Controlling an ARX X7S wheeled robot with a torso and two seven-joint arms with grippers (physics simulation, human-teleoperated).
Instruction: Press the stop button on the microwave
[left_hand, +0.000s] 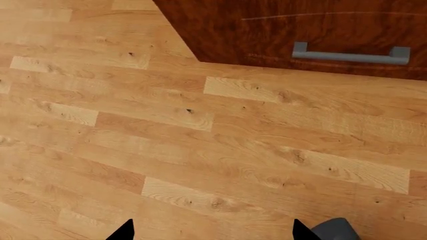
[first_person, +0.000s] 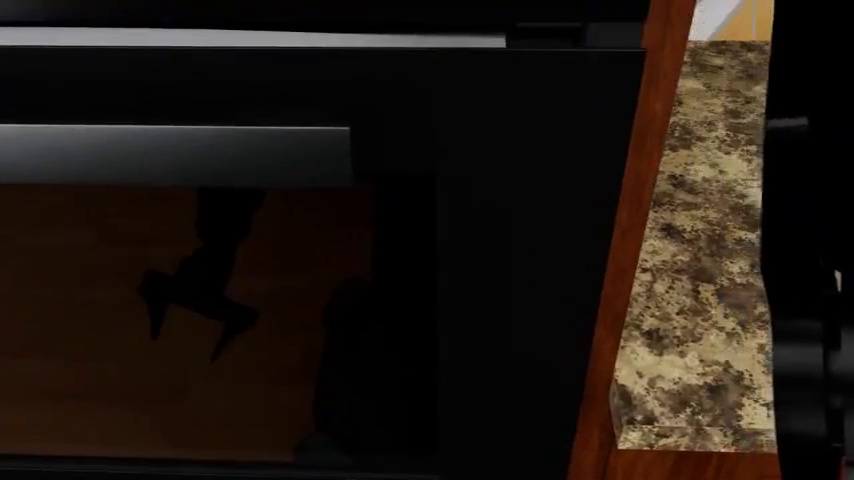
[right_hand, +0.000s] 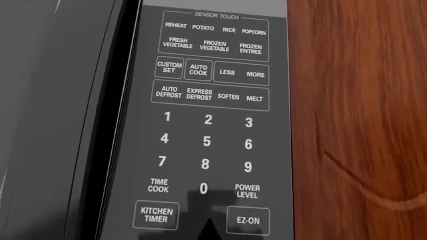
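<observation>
1. Oven (first_person: 320, 250): black appliance filling most of the head view; a grey handle bar (first_person: 174, 155) runs across its dark door.
2. Control panel (right_hand: 210, 125): seen close up in the right wrist view, to the right of the microwave door, with sensor-touch keys, a number pad, KITCHEN TIMER and EZ-ON. No stop button is visible in this crop.
3. Right gripper (right_hand: 209, 230): only one dark tip shows, close to the panel below the 0 key; jaws state cannot be told.
4. Left gripper (left_hand: 213, 232): jaws spread apart, released, over wood floor (left_hand: 167, 150).
5. Cabinet (left_hand: 300, 30): dark wood with grey handle (left_hand: 350, 54).
6. Bench (first_person: 701, 260): speckled stone, right of the oven.
</observation>
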